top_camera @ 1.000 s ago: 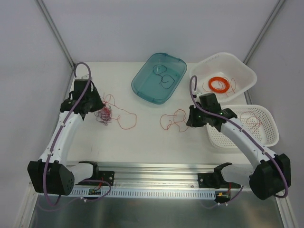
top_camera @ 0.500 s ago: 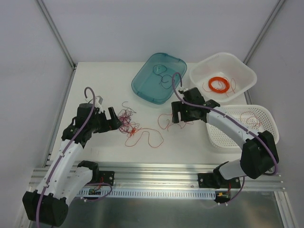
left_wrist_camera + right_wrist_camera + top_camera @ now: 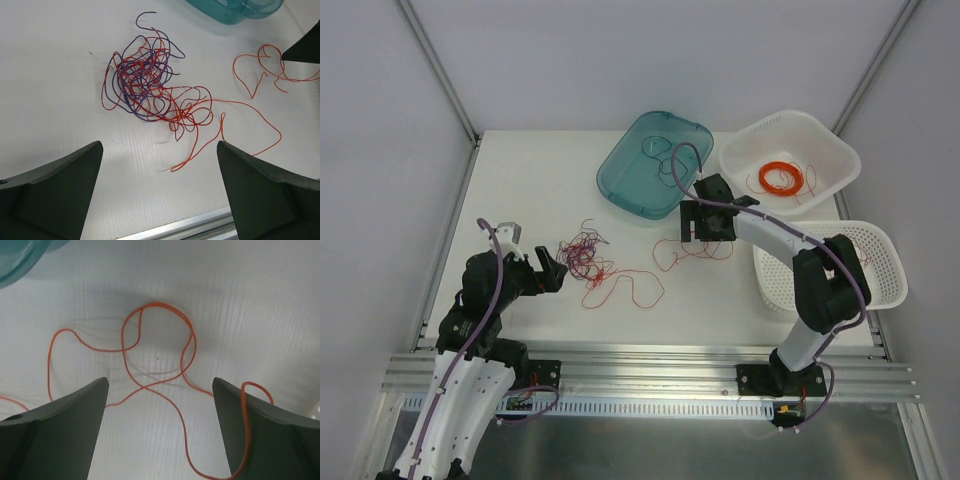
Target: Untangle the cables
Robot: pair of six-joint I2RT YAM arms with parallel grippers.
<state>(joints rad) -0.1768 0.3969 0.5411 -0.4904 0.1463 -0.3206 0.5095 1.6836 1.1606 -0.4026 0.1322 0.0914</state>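
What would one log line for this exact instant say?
left gripper: open, empty | right gripper: open, over loose orange cable | tangled wad: on table, unheld

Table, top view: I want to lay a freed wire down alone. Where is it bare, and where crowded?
Bare: the far-left table between the left edge and the teal tray; also the near strip between the rail and the loose wires. Crowded: the middle, from the tangled wad to the orange wire; two white baskets fill the right.

Two baskets (image 3: 790, 118) (image 3: 882, 272), one teal tray (image 3: 632, 178), one wad (of cables (image 3: 582, 256)).
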